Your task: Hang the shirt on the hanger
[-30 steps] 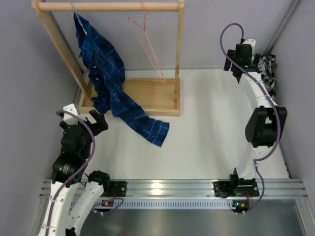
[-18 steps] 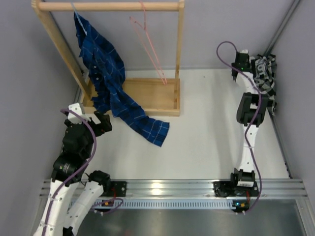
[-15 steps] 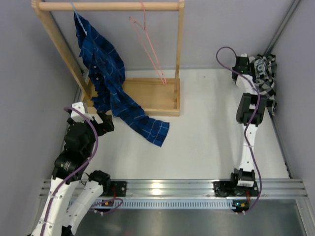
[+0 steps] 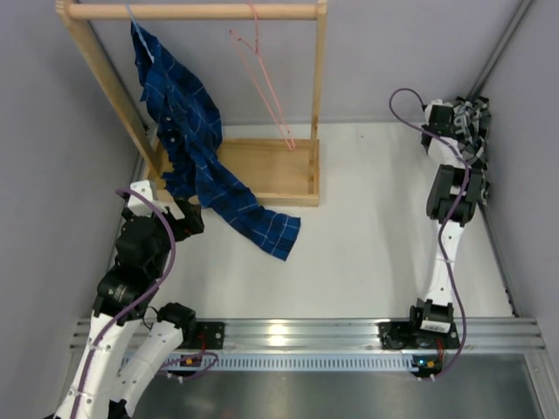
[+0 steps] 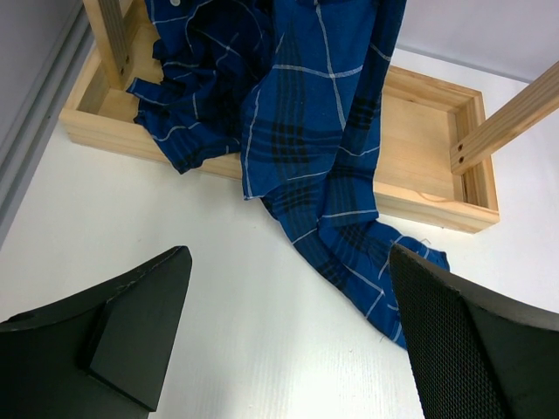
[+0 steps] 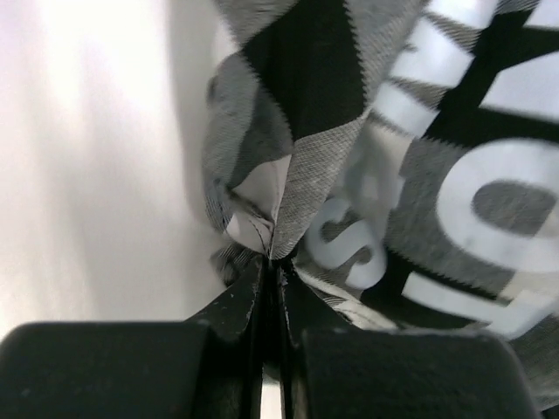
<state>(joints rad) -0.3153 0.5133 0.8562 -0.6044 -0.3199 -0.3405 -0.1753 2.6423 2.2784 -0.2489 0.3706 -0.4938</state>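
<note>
shirt (image 6: 410, 157) fold pinched between right gripper (image 6: 272, 264) tips

shirt (image 6: 410, 175) is showing black-and-white checks with white lettering; hanger (image 4: 279, 118) is showing pink; second shirt (image 4: 188, 131) is reading dark-blue plaid; rack (image 4: 262, 166) pale wood, counter (image 4: 367, 236) white.

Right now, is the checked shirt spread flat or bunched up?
Bunched up: the shirt lies crumpled in the far corner, one fold pinched by the right gripper.
</note>
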